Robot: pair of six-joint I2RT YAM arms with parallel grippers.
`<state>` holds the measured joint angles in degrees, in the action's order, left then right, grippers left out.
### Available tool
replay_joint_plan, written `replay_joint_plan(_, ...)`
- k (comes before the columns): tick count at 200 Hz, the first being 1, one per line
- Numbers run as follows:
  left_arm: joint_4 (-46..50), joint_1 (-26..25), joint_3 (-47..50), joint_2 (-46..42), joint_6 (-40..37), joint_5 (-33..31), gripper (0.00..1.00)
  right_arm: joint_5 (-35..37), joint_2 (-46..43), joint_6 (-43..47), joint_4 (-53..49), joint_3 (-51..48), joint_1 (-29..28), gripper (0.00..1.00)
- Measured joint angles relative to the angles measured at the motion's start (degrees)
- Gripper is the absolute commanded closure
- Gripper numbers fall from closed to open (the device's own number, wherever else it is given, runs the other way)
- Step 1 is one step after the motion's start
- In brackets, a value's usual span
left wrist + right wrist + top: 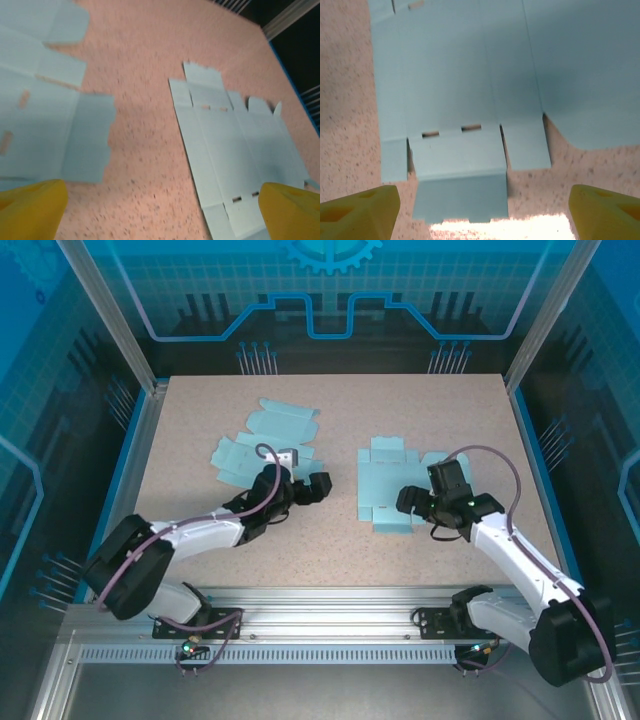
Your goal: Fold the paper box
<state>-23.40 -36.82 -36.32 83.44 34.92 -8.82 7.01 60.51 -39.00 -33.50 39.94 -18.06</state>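
Two flat, unfolded light-blue paper box blanks lie on the speckled table. One blank [262, 438] is at the left, the other [385, 485] at centre right. My left gripper [318, 487] hovers between them, open, its yellow fingertips [30, 207] wide apart over bare table; the left blank [45, 115] and right blank [235, 145] flank it. My right gripper [408, 505] is at the right blank's near right edge, open. In the right wrist view this blank [460, 75] has a creased end flap [460, 192] lying between the yellow fingertips [607, 212], untouched.
The speckled table [470, 410] is bordered by blue edges and aluminium frame posts [110, 320]. A metal rail [330, 610] runs along the near edge by the arm bases. Bare table lies behind and to the right of the blanks.
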Motion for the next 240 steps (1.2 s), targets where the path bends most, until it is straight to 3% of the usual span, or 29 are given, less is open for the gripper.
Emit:
replay_joint_plan(40, 0.46, -2.21, -0.94, 2.69, 3.39, 1.62, 0.01, -0.98, 0.48, -5.25, -1.44, -2.64, -4.35, 0.15)
replay_joint_plan(85, 0.44, -2.36, -0.94, 3.04, 5.35, 2.27, 0.01, -5.4, 3.19, -10.51, 3.28, -9.38, -4.94, 0.18)
replay_joint_plan(114, 0.44, -2.36, -0.94, 3.15, 5.66, 2.27, 0.01, -7.89, 6.03, -13.05, 9.31, -11.04, -5.18, 0.23)
replay_joint_plan(136, 0.46, -2.36, -0.94, 3.61, 5.64, 2.25, 0.02, -8.55, 9.6, -14.93, 12.98, -11.39, -5.11, 0.33)
replay_joint_plan(148, 0.48, -2.36, -0.94, 3.89, 5.64, 2.25, 0.03, -7.87, 10.75, -15.89, 13.09, -11.21, -5.09, 0.37)
replay_joint_plan(240, 0.85, -2.36, -4.59, 9.51, 7.26, 2.73, 0.22, -6.82, 24.46, -19.5, 2.05, 0.85, -5.29, 0.41)
